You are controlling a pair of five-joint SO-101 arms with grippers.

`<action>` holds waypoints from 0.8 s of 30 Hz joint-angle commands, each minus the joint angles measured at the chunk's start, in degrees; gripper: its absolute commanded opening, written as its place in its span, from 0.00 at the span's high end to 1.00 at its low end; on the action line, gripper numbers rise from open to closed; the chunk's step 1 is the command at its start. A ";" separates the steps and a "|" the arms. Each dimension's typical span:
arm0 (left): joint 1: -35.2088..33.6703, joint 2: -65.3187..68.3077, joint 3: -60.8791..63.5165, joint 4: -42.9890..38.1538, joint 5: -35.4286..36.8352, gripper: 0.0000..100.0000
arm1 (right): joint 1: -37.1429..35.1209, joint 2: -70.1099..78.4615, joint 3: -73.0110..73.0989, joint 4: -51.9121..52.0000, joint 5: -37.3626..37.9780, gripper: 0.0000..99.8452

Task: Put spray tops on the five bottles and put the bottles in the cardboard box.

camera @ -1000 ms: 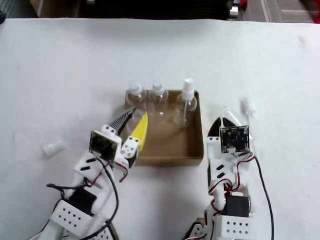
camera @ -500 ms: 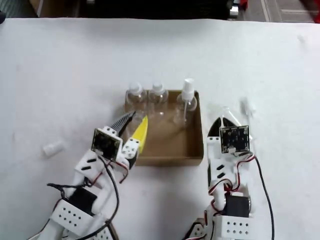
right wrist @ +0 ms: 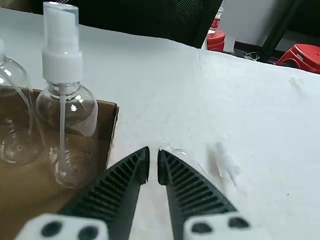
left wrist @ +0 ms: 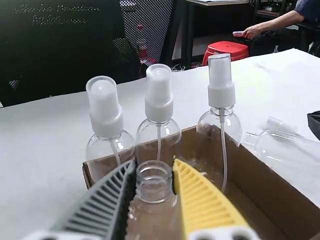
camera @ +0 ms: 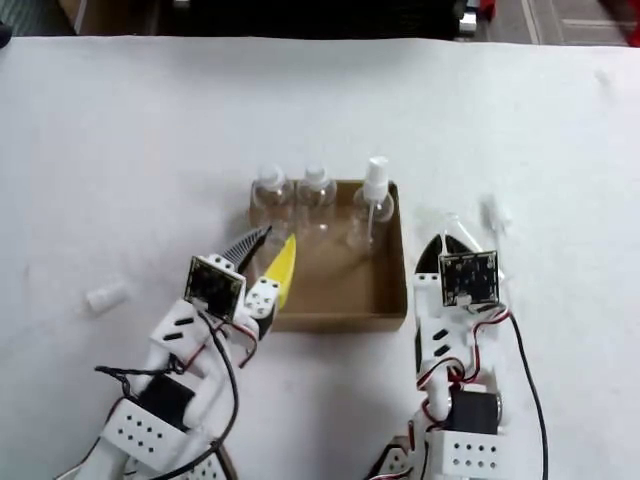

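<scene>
With two bottles left to finish, the left gripper (left wrist: 154,170) pinches a topless clear plastic bottle (left wrist: 154,185) just inside the brown cardboard box (camera: 340,321)'s left wall, the right gripper (right wrist: 151,165)'s nearly touching fingers hang empty over a second topless clear bottle (right wrist: 181,156) lying beside the right wall, and three spray-topped clear bottles (left wrist: 158,135) stand along the far wall.

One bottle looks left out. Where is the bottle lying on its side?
In the high view the lying bottle is on the table just right of the cardboard box, at the tips of the right gripper, a loose spray top beside it.

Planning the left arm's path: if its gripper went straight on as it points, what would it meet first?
Likely the middle capped bottle standing in the cardboard box; depth is hard to judge.
</scene>
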 commanded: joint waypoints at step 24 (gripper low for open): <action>0.13 0.13 -0.35 4.31 0.18 0.97 | 0.13 -0.40 0.53 -1.45 0.70 0.98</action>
